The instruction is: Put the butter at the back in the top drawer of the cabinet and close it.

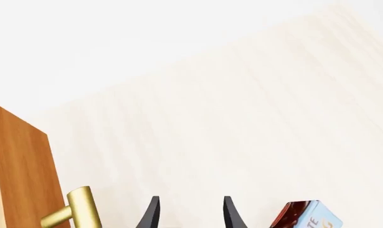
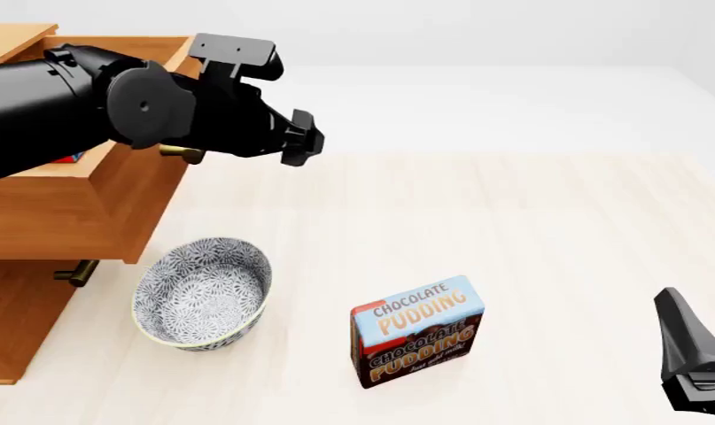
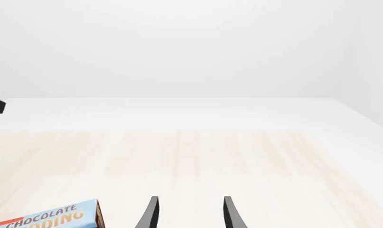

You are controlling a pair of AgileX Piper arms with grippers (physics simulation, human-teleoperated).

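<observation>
A pale wood-grain table (image 2: 547,221) fills the scene, running back to a straight far edge. Beyond it, a plain white floor and off-white walls (image 3: 191,42), evenly lit, soft shadows only.

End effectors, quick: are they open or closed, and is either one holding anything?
Left end effector: open, holding nothing, beside the brass bar handle.
Right end effector: open, holding nothing.
</observation>
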